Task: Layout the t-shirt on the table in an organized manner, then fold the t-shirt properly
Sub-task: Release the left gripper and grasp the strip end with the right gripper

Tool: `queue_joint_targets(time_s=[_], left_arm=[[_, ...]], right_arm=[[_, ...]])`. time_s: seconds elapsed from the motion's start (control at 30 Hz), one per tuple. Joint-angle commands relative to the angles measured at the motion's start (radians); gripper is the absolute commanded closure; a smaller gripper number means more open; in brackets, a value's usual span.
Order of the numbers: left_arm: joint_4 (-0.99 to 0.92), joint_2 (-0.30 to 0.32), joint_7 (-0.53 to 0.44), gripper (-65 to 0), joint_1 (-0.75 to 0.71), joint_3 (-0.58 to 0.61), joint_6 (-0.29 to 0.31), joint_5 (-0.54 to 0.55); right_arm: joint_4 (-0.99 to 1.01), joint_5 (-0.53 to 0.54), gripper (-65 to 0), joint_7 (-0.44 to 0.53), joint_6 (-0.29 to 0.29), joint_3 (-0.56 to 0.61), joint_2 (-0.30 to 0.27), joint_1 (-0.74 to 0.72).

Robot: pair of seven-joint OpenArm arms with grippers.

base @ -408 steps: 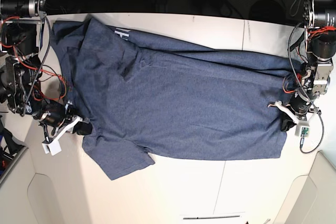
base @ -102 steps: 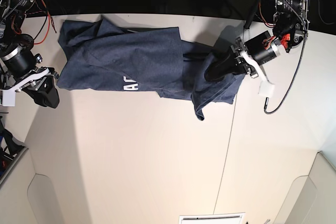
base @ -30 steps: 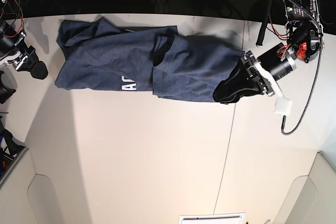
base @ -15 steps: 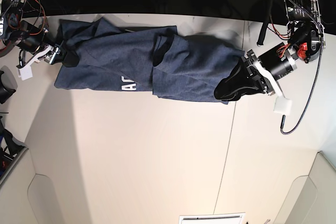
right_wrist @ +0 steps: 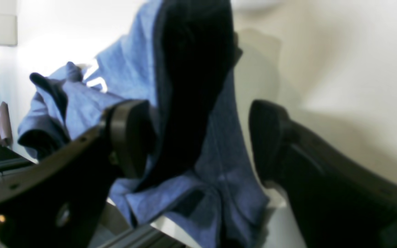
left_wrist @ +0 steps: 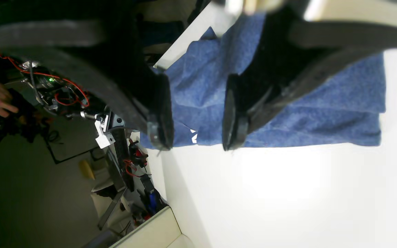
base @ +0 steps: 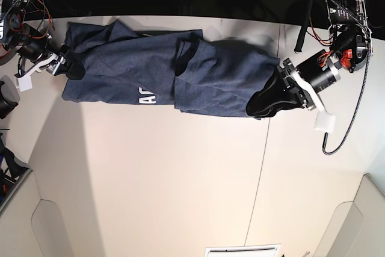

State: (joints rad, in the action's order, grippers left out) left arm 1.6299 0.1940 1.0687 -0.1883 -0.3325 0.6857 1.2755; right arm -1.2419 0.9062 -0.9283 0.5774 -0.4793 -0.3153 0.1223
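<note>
I see one heathered navy-blue fabric t-shirt [base: 162,76] bunched lengthwise on the off-white bench [base: 180,185]. My left end effector [base: 264,102] rests apart at one end. The right end effector [base: 71,67] gapes wide around the other edge.

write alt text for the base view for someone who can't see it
Seen from above, a navy t-shirt lies bunched in a long band across the far part of an off-white table, white letters showing near its front edge. The left gripper sits at one end, the right gripper at the other.
</note>
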Motion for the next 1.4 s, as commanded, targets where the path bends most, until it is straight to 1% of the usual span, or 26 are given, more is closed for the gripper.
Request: queue_joint_targets(time_s=[0.0, 0.13, 0.3, 0.63, 0.67, 0.7, 0.73, 0.83, 0.87, 1.0, 1.03, 1.1, 1.2, 1.23, 1.27, 1.37], left_arm=[[0.018, 0.008, -0.018, -27.2, 0.008, -0.002, 0.012, 0.029], [0.018, 0.008, -0.018, -27.2, 0.008, -0.002, 0.012, 0.029], [0.018, 0.008, -0.018, -27.2, 0.008, -0.002, 0.012, 0.029], [0.018, 0.008, -0.018, -27.2, 0.008, -0.002, 0.012, 0.029], [0.018, 0.008, -0.018, -27.2, 0.008, -0.002, 0.012, 0.029], [0.018, 0.008, -0.018, -27.2, 0.008, -0.002, 0.012, 0.029], [0.018, 0.008, -0.018, -27.2, 0.008, -0.002, 0.012, 0.029], [0.018, 0.008, -0.034, -27.1, 0.008, -0.008, 0.012, 0.029], [0.018, 0.007, -0.046, -27.1, 0.008, -0.018, 0.012, 0.029], [0.018, 0.000, -0.059, -26.6, 0.008, -0.101, 0.012, 0.029], [0.018, 0.001, -0.058, -25.0, 0.008, -0.125, 0.012, 0.028], [0.018, 0.000, -0.055, -17.3, 0.008, -0.170, 0.012, 0.002], [0.018, 0.001, -0.059, -1.9, 0.007, -0.209, 0.012, -0.090], [0.017, 0.002, -0.066, 0.0, 0.007, -0.212, 0.012, -0.126], [0.017, 0.003, -0.085, 0.0, 0.005, -0.212, 0.012, -0.166], [-0.013, 0.003, -0.201, 0.0, 0.005, -0.206, 0.012, -0.324]], right_arm=[[-0.002, -0.009, -44.5, -0.003, -0.005, -0.003, -0.014, -0.003], [-0.002, 0.004, -44.5, -0.013, -0.005, -0.003, -0.014, -0.003], [-0.002, 0.067, -44.3, -0.057, -0.005, -0.003, -0.014, -0.003], [-0.002, 0.068, -43.7, -0.060, -0.005, -0.003, -0.014, -0.003], [-0.002, 0.068, -40.7, -0.060, -0.005, -0.003, -0.014, -0.003], [-0.002, 0.073, -35.4, -0.060, -0.005, -0.003, -0.014, -0.003], [-0.002, 0.079, -28.7, -0.060, -0.005, -0.003, -0.014, -0.003], [-0.002, 0.114, -3.3, -0.060, -0.005, -0.003, -0.014, -0.003], [-0.002, 0.116, 0.0, -0.060, -0.005, -0.003, -0.014, -0.003], [-0.002, 0.115, 0.0, -0.060, -0.005, -0.003, -0.014, -0.003], [-0.002, 0.116, 0.0, -0.059, -0.005, -0.003, -0.014, -0.003], [-0.002, 0.139, 0.0, -0.055, -0.004, -0.003, -0.014, -0.003], [-0.003, 0.206, 0.0, -0.056, 0.002, -0.003, -0.014, -0.005], [-0.004, 0.216, 0.0, -0.057, 0.006, -0.003, -0.014, -0.006], [-0.006, 0.220, 0.0, -0.057, 0.006, -0.003, -0.013, -0.010], [-0.032, 0.228, 0.0, -0.060, 0.006, -0.003, 0.006, -0.014]])
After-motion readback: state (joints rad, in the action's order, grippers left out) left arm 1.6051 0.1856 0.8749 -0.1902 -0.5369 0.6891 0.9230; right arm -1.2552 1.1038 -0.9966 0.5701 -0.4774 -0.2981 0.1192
